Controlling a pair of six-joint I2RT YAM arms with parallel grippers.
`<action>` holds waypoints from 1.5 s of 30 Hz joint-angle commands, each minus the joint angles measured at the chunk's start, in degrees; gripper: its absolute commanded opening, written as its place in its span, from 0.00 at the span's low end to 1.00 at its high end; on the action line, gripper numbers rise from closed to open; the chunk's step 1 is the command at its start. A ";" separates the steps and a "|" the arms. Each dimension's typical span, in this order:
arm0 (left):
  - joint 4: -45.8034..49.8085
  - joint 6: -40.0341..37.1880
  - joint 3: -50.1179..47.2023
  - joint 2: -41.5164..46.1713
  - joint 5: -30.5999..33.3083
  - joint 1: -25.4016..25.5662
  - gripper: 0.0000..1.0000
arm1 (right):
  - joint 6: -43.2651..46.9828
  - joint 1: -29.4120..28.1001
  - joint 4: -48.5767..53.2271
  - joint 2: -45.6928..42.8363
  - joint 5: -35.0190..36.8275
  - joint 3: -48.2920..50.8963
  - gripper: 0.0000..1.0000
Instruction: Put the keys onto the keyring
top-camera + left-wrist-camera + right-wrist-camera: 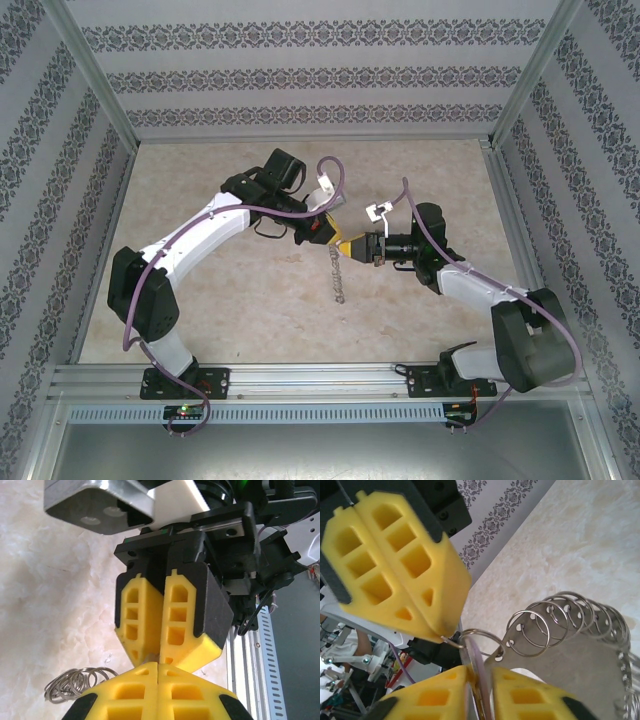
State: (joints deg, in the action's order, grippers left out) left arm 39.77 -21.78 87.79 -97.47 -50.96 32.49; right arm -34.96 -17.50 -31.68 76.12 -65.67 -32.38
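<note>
Keyring [555, 630], thin grey silver-fringed plate: flat, stiff; L pincer [442, 630] clamps its wire, R pincer [479, 672] lilac-tagged key [475, 660] at 6 o'clock.

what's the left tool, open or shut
shut: the left tool shows no gap and pinches the ring at its tip

— What am I driving today?
— I'm seeing two white arms, left arm [200, 240] and right arm [480, 287], with black joints and a purple cable [332, 172] looped along each.
— And up close?
— My left claw [158, 667] and right claw [480, 669] have yellow fingers [135, 605] with square cut-outs, black-backed, on black screwed mounts.
</note>
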 commanded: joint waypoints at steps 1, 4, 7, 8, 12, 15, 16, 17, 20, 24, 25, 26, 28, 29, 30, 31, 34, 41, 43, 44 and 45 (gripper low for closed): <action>-0.27 -1.12 1.68 0.43 -3.36 -0.28 0.00 | 0.33 0.31 -0.71 -1.39 1.47 0.41 0.09; -0.52 -0.98 1.31 0.61 -3.33 -0.41 0.00 | 0.15 0.81 -0.03 -2.58 2.02 0.70 0.00; -1.50 -0.31 0.71 0.95 -2.85 -0.58 0.00 | 0.06 1.29 0.95 -3.81 3.04 0.93 0.00; -1.81 -0.07 0.46 1.07 -2.56 -0.62 0.00 | 0.09 1.39 1.30 -4.18 3.23 0.91 0.00; -3.50 0.92 -0.54 1.71 -1.81 -0.79 0.06 | 0.11 1.67 2.70 -5.74 3.67 0.55 0.00; -4.63 1.71 -1.25 2.01 -1.59 -0.94 0.16 | 0.41 1.84 4.28 -6.83 4.01 0.06 0.00; -5.06 1.98 -1.46 2.10 -1.43 -0.99 0.17 | 0.57 1.89 4.68 -7.03 4.13 -0.05 0.00; -5.62 2.34 -1.85 2.28 -1.19 -1.07 0.20 | 0.68 1.93 4.87 -7.12 4.10 -0.16 0.00; -7.88 3.72 -3.26 3.13 -0.35 -1.34 0.31 | 0.72 2.18 5.33 -7.06 3.96 -0.31 0.00; -11.07 5.67 -5.55 4.88 1.01 -1.76 0.44 | 1.03 2.58 5.75 -6.51 4.16 -0.16 0.00; -11.80 6.02 -6.20 5.36 1.53 -1.90 0.46 | 1.10 2.70 5.85 -6.34 4.38 -0.14 0.00; -12.42 6.41 -7.04 5.74 1.93 -1.95 0.47 | 1.12 2.75 5.90 -6.17 4.41 -0.16 0.00; -13.84 7.24 -8.53 6.29 2.49 -2.06 0.47 | 1.03 2.93 5.85 -5.94 4.49 -0.14 0.00; -14.09 7.52 -9.11 6.34 2.66 -2.07 0.47 | 0.98 3.03 5.84 -5.94 4.54 -0.20 0.00; -14.57 7.95 -9.79 6.33 2.87 -2.03 0.47 | 0.89 3.13 5.86 -5.97 4.54 -0.26 0.00; -15.21 8.36 -10.51 6.33 2.96 -2.01 0.47 | 0.86 3.20 6.00 -6.06 4.58 -0.38 0.00; -18.17 10.16 -12.89 6.23 3.59 -2.03 0.47 | 0.87 3.44 6.56 -6.37 4.76 -0.66 0.00; -26.54 14.79 -18.32 6.54 5.29 -2.00 0.48 | 0.79 4.30 8.06 -6.51 5.94 -1.02 0.00; -29.38 16.49 -20.03 6.96 5.99 -2.04 0.50 | 0.58 4.45 8.39 -6.52 6.84 -0.88 0.00; -30.67 17.27 -20.98 7.19 6.22 -2.06 0.51 | 0.43 4.53 8.48 -6.51 7.11 -0.80 0.00; -32.32 18.35 -21.98 7.49 6.46 -2.08 0.52 | 0.34 4.62 8.48 -6.51 7.29 -0.80 0.00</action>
State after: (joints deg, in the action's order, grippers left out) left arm 14.68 -7.35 67.77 -92.07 -45.54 31.00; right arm -35.59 -13.58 -22.39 70.17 -59.31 -31.99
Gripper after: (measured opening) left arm 0.511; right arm 0.060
